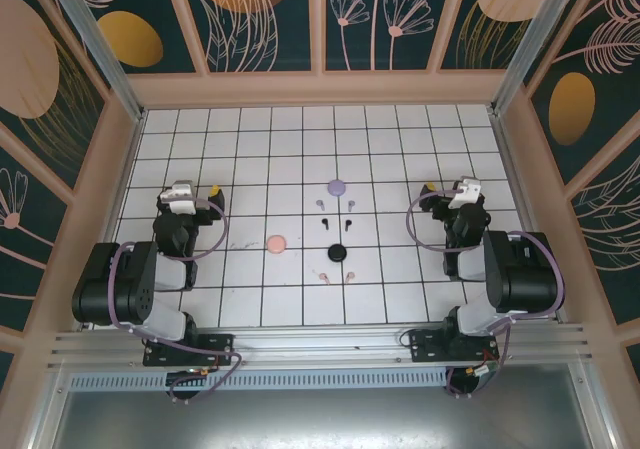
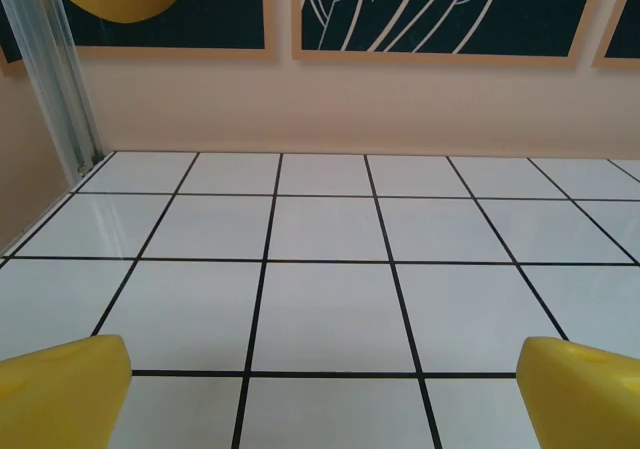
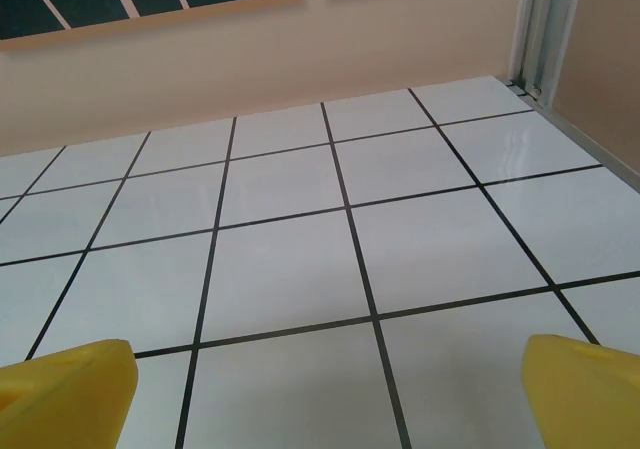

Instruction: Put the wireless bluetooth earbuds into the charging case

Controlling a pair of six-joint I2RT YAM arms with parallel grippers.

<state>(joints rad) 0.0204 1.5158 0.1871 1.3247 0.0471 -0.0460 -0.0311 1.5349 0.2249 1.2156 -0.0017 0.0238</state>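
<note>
Left fingers [image 2: 62,384], right fingers [image 3: 65,389]: spread wide, empty

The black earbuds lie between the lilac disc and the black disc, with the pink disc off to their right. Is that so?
Not quite. The top view shows the pink disc to the left of the black earbuds, not the right. They do lie between the lilac disc and the black disc.
</note>
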